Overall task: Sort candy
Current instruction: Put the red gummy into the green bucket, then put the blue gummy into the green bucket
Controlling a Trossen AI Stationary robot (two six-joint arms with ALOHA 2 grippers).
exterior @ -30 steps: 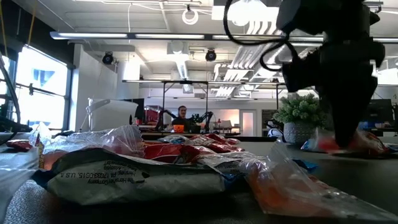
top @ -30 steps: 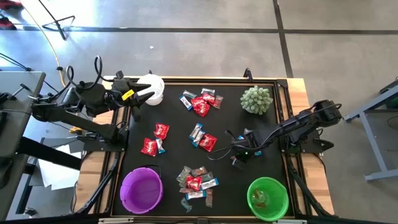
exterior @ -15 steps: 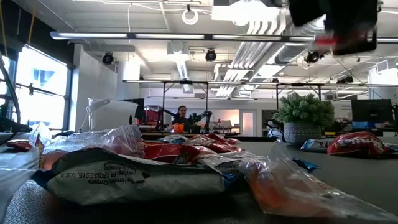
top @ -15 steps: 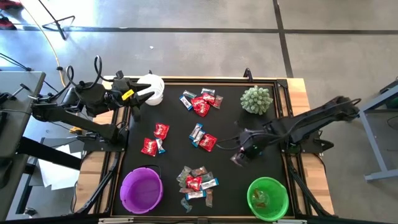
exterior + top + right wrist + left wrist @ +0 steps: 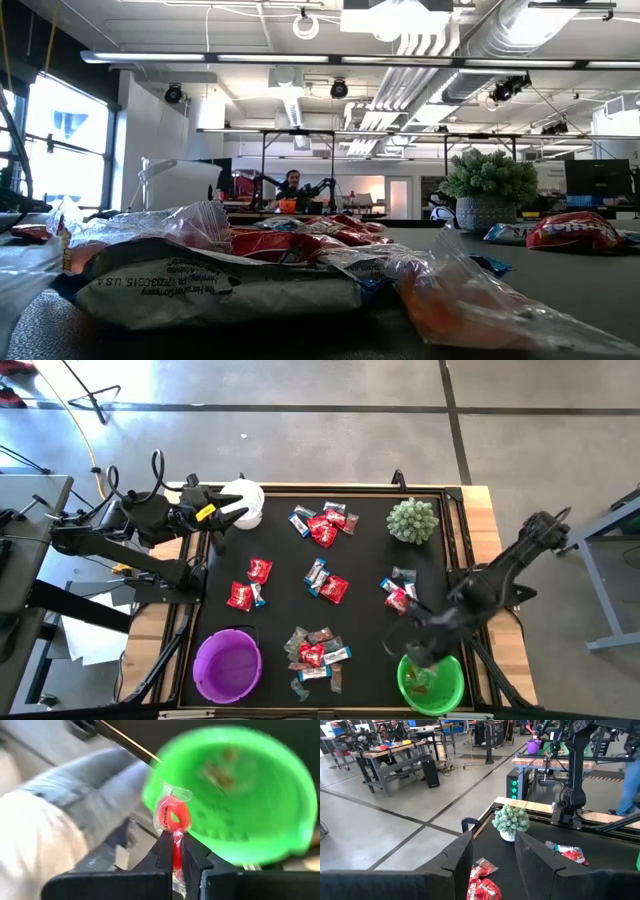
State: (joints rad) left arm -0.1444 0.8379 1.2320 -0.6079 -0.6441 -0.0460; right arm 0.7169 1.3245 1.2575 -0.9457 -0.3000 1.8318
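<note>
Candy lies in several small heaps on the black mat: red packets and blue-and-white bars. My right gripper hangs over the left rim of the green bowl, shut on a small red candy in a clear wrapper. My left gripper waits open beside the white bowl at the far left, with nothing between its fingers. The low view shows no gripper, only the candy up close. My right gripper pinches the red candy by its wrapper's twisted tail, between its two fingertips. The fingers slant down toward the green bowl. The round red sweet sticks out beyond the fingertips, lifted clear of the mat and the bowl.
A purple bowl stands at the near left. A spiky pale green plant in a white pot stands at the far right. The green bowl holds a few brownish pieces. Bare mat lies between the heaps.
My right gripper has risen from the mat near the right-hand heap with the red candy. It has swung toward the table's near edge to above the green bowl, rolling its wrist on the way. It has left the low view upward.
</note>
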